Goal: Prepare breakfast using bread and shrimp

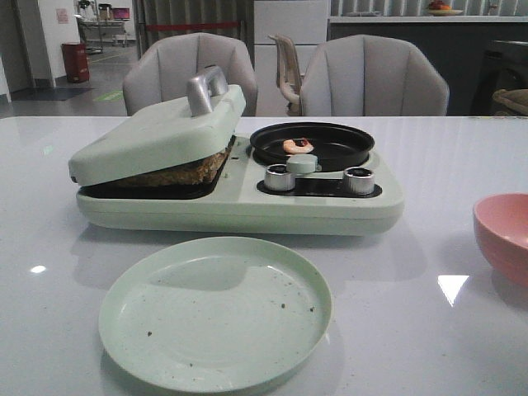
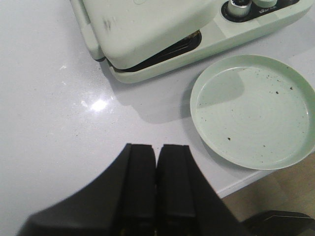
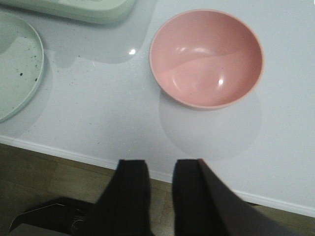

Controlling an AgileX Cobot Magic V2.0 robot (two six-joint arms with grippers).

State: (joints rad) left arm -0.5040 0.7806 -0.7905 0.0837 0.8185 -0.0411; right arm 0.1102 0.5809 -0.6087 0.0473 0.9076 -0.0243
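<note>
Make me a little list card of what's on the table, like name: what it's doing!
bread: toasted, under the tilted lid of the breakfast maker
shrimp: lying in the black pan
green plate: in front of the maker, only crumbs on it
pink bowl: holds nothing, on the robot's right
left gripper: fingers shut, holding nothing
right gripper: fingers apart, holding nothing

1. Bread (image 1: pixel 177 171): browned, rough-textured edge, lying flat inside the pale green press, squeezed under its tilted lid, mostly hidden; slice count unclear.
2. Shrimp (image 1: pixel 299 146): small, curled, pale orange-pink with dark red spot, lying in the round black pan, at 3 o'clock from bread.
</note>
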